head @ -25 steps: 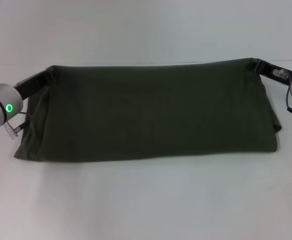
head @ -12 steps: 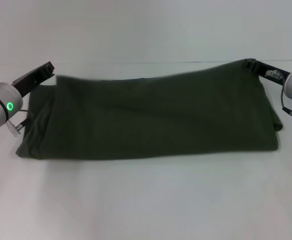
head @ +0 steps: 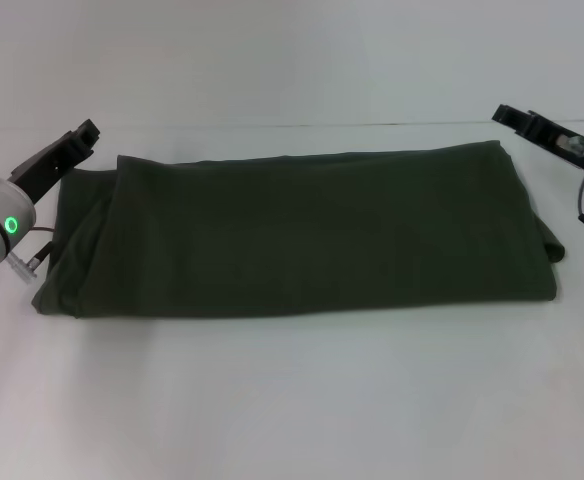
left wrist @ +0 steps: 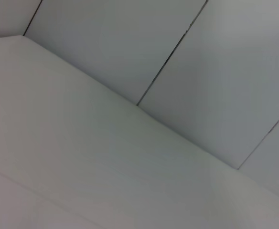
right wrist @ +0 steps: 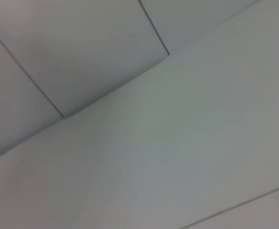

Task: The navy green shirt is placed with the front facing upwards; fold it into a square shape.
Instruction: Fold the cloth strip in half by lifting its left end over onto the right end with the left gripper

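The navy green shirt (head: 297, 235) is seen lying flat on the white surface (head: 292, 400), folded into a wide band that runs from 9 o'clock to 3 o'clock across the middle of the head view. Its far edge is nearly straight and its near edge runs parallel to it; a second layer of cloth is seen past the left end, and a small flap juts out at the right end. No lettering or collar is shown on the upper face. Bare surface is left all round the cloth, broadest toward 6 o'clock, with a narrower strip at 12 o'clock before the pale wall (head: 292, 60).

The left gripper (head: 77, 140) is placed at about 10 o'clock from the shirt, just beside its far left corner and apart from the cloth; nothing is held, and how wide its fingers stand cannot be told. The left arm is angled in from the left edge, rising toward the far corner. The right gripper (head: 517, 118) is found at about 2 o'clock, just beyond the far right corner, also clear of the cloth and empty; its fingers are about half open and opening. The right arm is slanted in from the right edge. In both wrist views only surface and wall panels are shown.
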You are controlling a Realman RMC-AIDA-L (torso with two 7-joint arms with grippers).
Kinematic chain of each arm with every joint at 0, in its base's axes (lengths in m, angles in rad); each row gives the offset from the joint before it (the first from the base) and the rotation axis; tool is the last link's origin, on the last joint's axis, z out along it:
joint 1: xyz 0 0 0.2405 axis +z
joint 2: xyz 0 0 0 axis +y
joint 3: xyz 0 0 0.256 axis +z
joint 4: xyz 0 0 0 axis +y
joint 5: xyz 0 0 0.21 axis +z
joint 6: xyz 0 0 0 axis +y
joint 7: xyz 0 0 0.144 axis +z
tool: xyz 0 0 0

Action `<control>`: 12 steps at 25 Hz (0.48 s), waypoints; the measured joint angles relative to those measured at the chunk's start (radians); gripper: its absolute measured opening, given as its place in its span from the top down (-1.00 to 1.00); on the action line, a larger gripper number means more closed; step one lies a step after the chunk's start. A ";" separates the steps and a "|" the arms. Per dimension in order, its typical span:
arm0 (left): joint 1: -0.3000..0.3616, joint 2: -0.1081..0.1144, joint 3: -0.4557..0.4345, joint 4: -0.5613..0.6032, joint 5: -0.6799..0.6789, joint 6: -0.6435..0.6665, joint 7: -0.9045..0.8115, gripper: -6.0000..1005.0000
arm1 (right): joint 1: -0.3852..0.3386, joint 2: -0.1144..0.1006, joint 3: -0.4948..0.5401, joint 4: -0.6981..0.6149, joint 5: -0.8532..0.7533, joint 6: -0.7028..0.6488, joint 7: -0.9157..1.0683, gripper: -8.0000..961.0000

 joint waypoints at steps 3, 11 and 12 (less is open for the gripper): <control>0.027 0.005 0.008 0.014 0.011 0.086 -0.049 0.42 | -0.030 -0.007 0.004 -0.017 0.030 -0.071 0.001 -0.20; 0.163 0.021 0.038 0.144 0.115 0.414 -0.283 0.22 | -0.105 -0.048 -0.002 -0.038 0.032 -0.366 0.063 -0.60; 0.179 0.024 0.038 0.155 0.120 0.453 -0.289 0.17 | -0.115 -0.056 -0.007 -0.038 0.027 -0.417 0.068 -0.68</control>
